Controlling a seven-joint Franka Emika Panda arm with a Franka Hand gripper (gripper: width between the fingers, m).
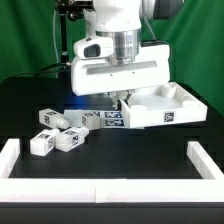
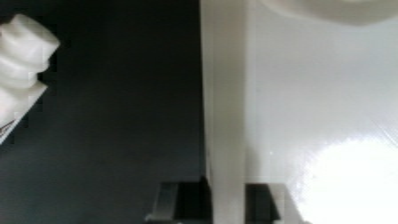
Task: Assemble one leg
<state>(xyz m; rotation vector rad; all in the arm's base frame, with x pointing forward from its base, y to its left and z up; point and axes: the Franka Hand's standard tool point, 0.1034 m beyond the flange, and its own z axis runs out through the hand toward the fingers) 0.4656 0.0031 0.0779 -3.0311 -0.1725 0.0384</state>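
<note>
White panel [image 1: 145, 113] rim pinched in my gripper [image 1: 121, 97]: positioning step, I judged.
Legs [image 1: 68, 138] lay loose nearby; next prob. meant squaring panel, then grabbing one.

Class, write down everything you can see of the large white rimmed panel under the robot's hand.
The panel is white, plastic-looking and square, a flat floor inside a raised rim. A black-and-white tag sits on its front wall. It is held up by one edge over the black table, at the exterior view's right. The hand stands over one edge, its fingers pressed against both sides of the rim. A leg lies close beside a corner; contact cannot be told.
</note>
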